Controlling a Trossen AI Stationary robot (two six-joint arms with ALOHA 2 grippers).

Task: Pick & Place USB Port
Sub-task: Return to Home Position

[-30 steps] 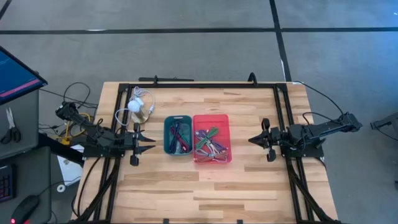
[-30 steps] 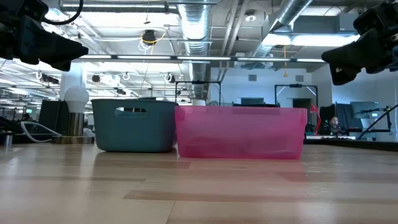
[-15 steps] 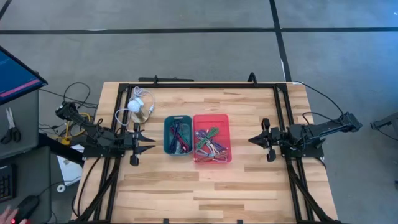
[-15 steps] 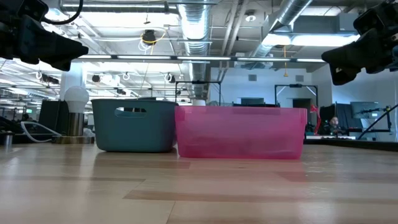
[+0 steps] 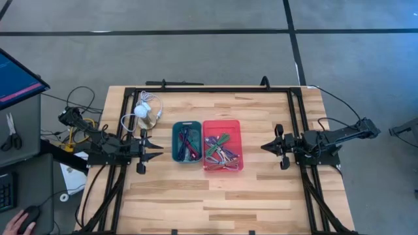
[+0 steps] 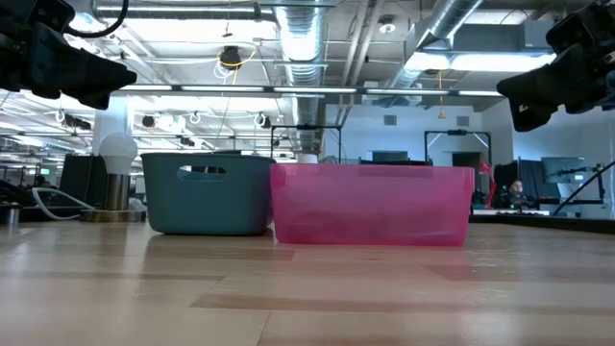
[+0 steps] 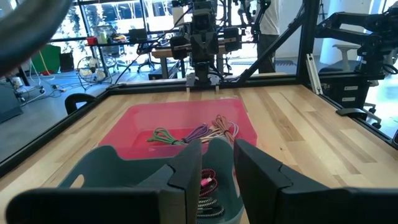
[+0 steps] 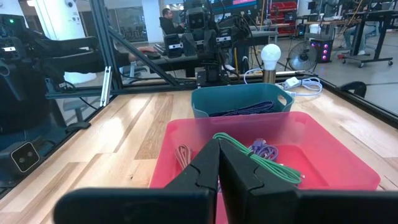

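Your left gripper (image 5: 159, 149) held level near the teal bin (image 5: 175, 140), fingers slightly parted, empty, right gripper (image 5: 263, 147) facing the red bin (image 5: 239, 140), closed, empty, cables (image 5: 219, 151) in bins.

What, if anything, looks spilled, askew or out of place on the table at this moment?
Nothing stands out. The blue bin and red bin stand upright, side by side, charger cables inside, none on the table. The left gripper and right gripper hang clear of them.

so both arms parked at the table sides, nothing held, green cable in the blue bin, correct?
No. The green cable lies in the red bin, not the blue bin; the right wrist view shows it. The left hand and right hand are parked at the sides, holding nothing.
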